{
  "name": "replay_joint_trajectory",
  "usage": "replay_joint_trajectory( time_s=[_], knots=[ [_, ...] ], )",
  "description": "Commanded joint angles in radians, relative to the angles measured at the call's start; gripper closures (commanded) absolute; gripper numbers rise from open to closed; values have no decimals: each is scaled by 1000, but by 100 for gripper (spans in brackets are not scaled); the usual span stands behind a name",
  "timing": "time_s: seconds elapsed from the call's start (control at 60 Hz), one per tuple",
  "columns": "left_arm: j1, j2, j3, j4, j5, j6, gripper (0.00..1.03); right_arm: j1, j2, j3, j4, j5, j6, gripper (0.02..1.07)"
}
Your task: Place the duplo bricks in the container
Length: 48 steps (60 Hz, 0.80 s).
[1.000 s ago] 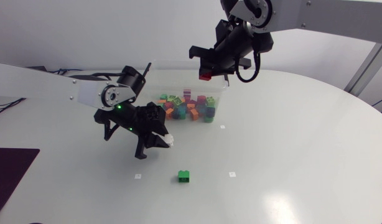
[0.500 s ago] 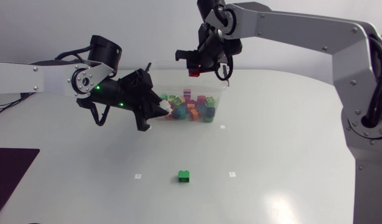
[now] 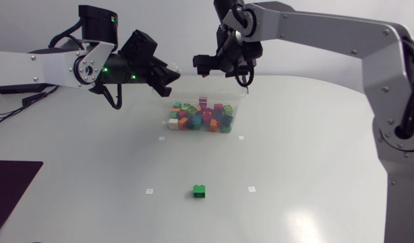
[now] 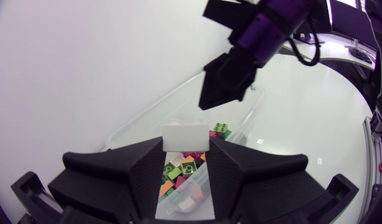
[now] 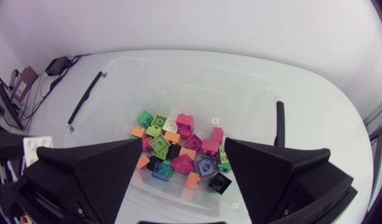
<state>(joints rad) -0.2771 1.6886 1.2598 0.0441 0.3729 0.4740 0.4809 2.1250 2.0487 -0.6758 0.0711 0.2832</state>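
The white table (image 3: 315, 175) is almost cleared of loose pieces. At its far side sits the clear plastic container (image 3: 242, 108), and a heap of duplo bricks (image 3: 201, 116) in green, orange, pink, blue and black covers part of its floor. By the look of it, most of the job is done. Two pieces are left outside. One green brick (image 3: 200, 192) lies alone on the near part of the table, well away from the container and from both arms. A white brick (image 4: 185, 135) is up in the air, carried by the left arm.

That left arm reaches in from the side at a raised angle. The left gripper (image 3: 168, 75) hangs at the container's left end, well above its rim and tilted down toward the inside. Its two black fingers are clamped on the white brick from either side, and the left wrist view looks straight past the brick onto the coloured heap below. I would say a release is close, though the brick may need to travel a little further over the opening first.

The right arm arches across from the other side. The right gripper (image 3: 210, 65) hovers over the back of the container with its fingers spread wide and nothing between them. The two grippers sit near each other, so the green brick looks like the next errand for whichever arm is free.
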Motion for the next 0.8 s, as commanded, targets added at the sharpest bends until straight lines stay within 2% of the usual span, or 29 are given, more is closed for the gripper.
replay_joint_trajectory(
  time_s=[0.0,0.1,0.25,0.517,0.583,0.65,0.667,0.717,0.733,0.783],
  knots=[
    [13,65,58,17,-17,-67,69,1,-100,-62,7,12,-16,7],
    [15,111,102,25,-31,-112,69,1,-171,-150,36,13,-22,7],
    [-2,203,187,28,-58,-166,69,8,-344,-367,64,1,-62,7],
    [-19,298,313,25,-101,-222,69,87,-496,-599,16,-36,-35,7],
    [-30,318,334,22,-120,-224,55,113,-510,-647,12,-59,-19,7],
    [-43,327,340,22,-134,-224,37,139,-513,-679,-4,-76,-4,7],
    [-50,329,342,22,-146,-224,24,145,-511,-688,-8,-80,1,7],
    [-56,327,340,22,-161,-225,8,159,-511,-708,-11,-94,13,7],
    [-57,327,340,22,-167,-225,4,162,-511,-713,-11,-99,16,7],
    [-59,322,336,22,-177,-227,4,177,-502,-725,-22,-105,19,7]
  ],
)
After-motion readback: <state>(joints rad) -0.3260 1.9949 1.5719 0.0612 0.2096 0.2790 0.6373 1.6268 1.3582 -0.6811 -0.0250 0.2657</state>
